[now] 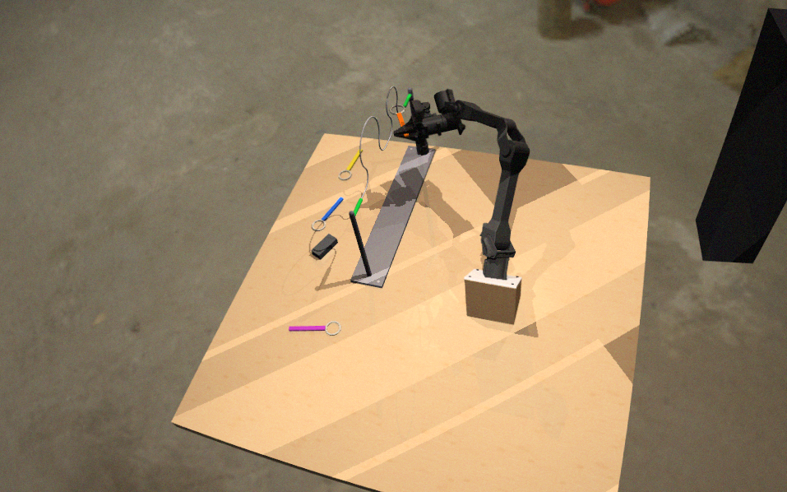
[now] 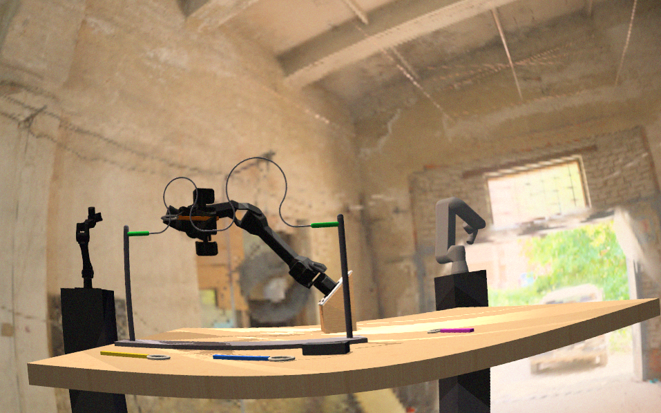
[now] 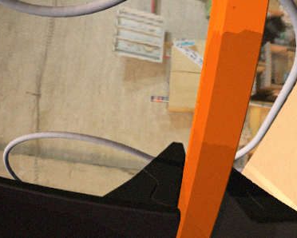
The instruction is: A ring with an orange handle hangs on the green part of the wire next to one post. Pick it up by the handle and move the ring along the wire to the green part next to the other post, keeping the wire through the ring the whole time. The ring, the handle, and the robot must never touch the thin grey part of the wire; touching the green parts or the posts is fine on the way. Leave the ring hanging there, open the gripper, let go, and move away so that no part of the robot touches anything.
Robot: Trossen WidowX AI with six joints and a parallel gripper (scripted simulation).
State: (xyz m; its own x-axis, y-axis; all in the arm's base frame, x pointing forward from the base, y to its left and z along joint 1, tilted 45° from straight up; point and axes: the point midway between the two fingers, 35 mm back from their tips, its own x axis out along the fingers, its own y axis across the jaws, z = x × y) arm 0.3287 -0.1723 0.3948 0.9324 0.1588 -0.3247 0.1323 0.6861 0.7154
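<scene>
My gripper [image 1: 401,132] [image 2: 195,223] [image 3: 185,154] is shut on the orange handle [image 1: 400,118] [image 2: 197,218] [image 3: 227,80]. The handle is roughly level in the exterior view. The ring [image 1: 392,111] [image 2: 163,218] is around the thin grey wire [image 1: 372,117] [image 2: 257,157] [image 3: 86,140], low on the small loop's left side, beyond the left green part [image 1: 408,99] [image 2: 138,233]. I cannot tell whether they touch. The other green part [image 1: 358,206] [image 2: 324,224] is beside the other post [image 1: 360,244] [image 2: 345,277]. In the wrist view wire curves pass on both sides of the handle; the ring is out of view there.
The left post [image 2: 128,287] stands on the same grey base [image 1: 389,225]. A yellow-handled ring [image 1: 354,160] [image 2: 123,353], a blue-handled ring [image 1: 332,209] [image 2: 240,357], a magenta-handled ring [image 1: 307,328] [image 2: 456,330] and a black block [image 1: 324,246] [image 2: 325,349] lie on the table.
</scene>
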